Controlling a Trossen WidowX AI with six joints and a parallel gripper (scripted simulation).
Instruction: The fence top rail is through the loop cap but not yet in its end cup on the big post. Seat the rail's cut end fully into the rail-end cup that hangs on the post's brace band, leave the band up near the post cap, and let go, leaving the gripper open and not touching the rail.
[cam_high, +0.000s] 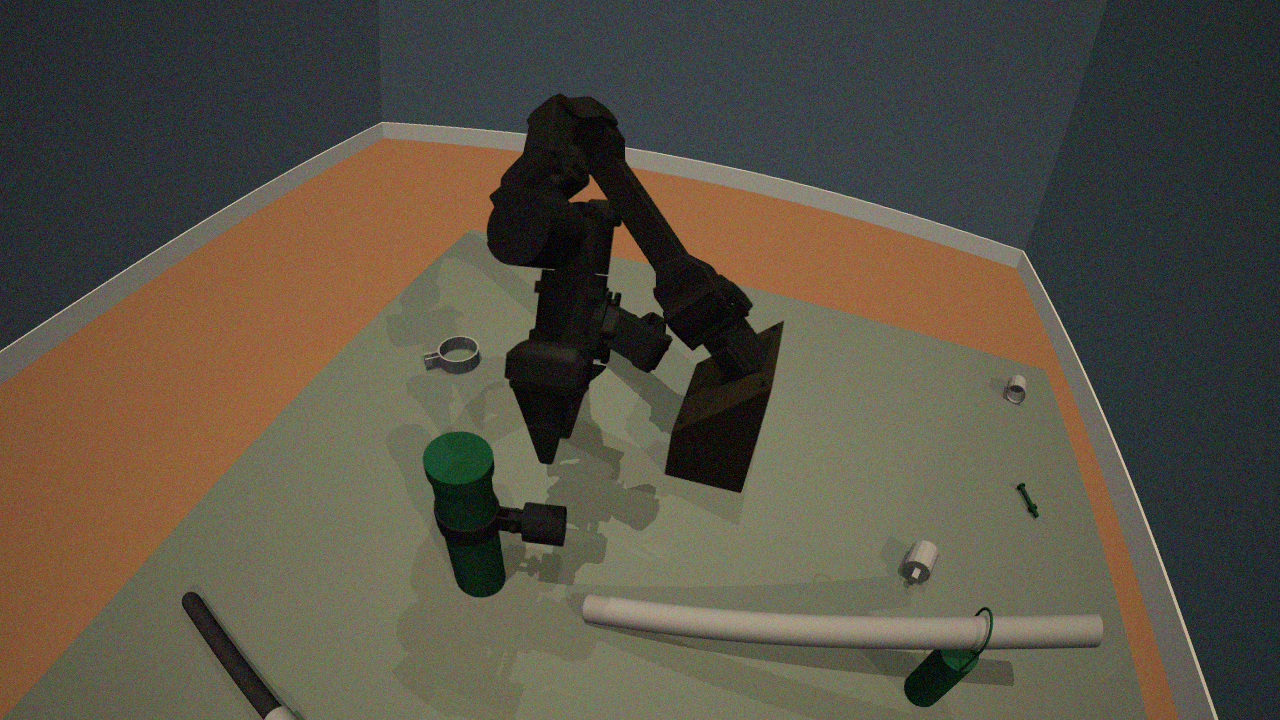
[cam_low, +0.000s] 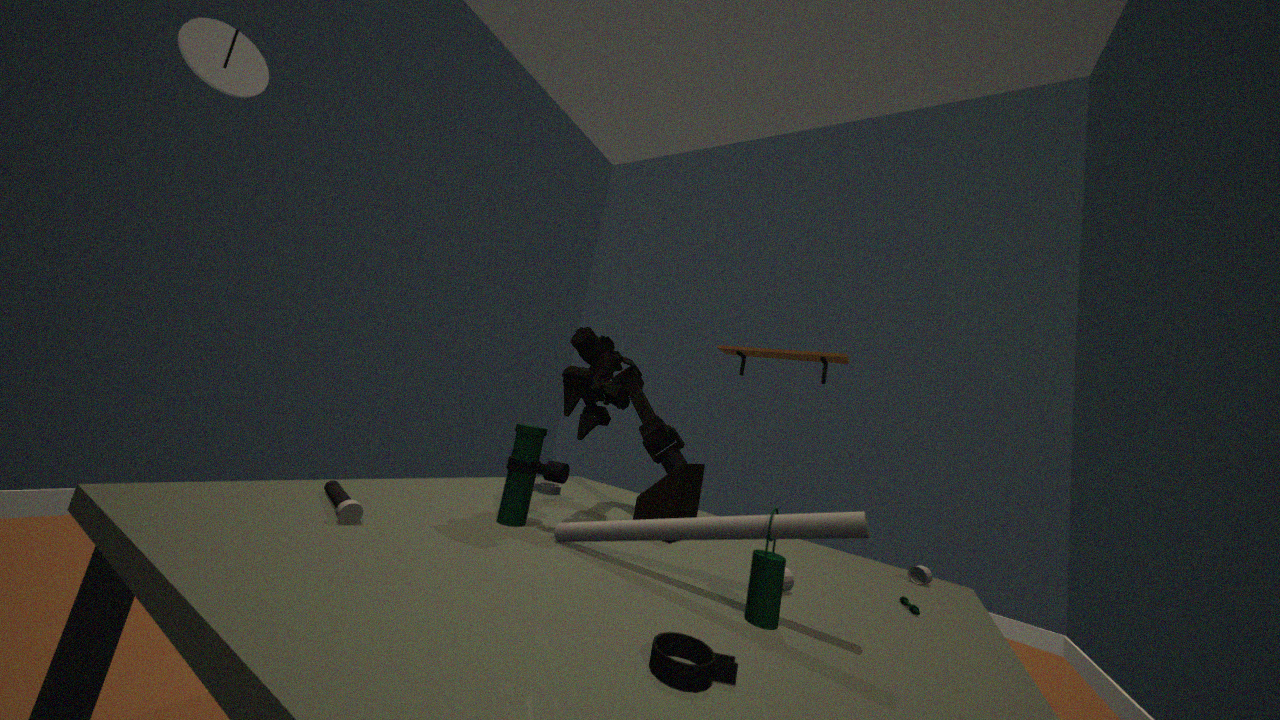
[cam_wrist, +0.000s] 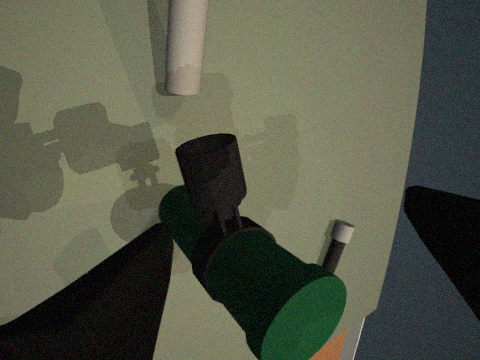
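Observation:
The big green post stands upright, with the dark brace band up below its post cap. The dark rail-end cup hangs on the band, mouth towards the rail. The white rail passes through the green loop on the small post. Its near end is outside the cup and lower, with a gap. My gripper is open and empty above and behind the big post, clear of the rail.
A dark bar with a white end lies beyond the post. A grey ring clamp, a white cap, a small white cup and a green bolt lie around. A black band lies near the small post.

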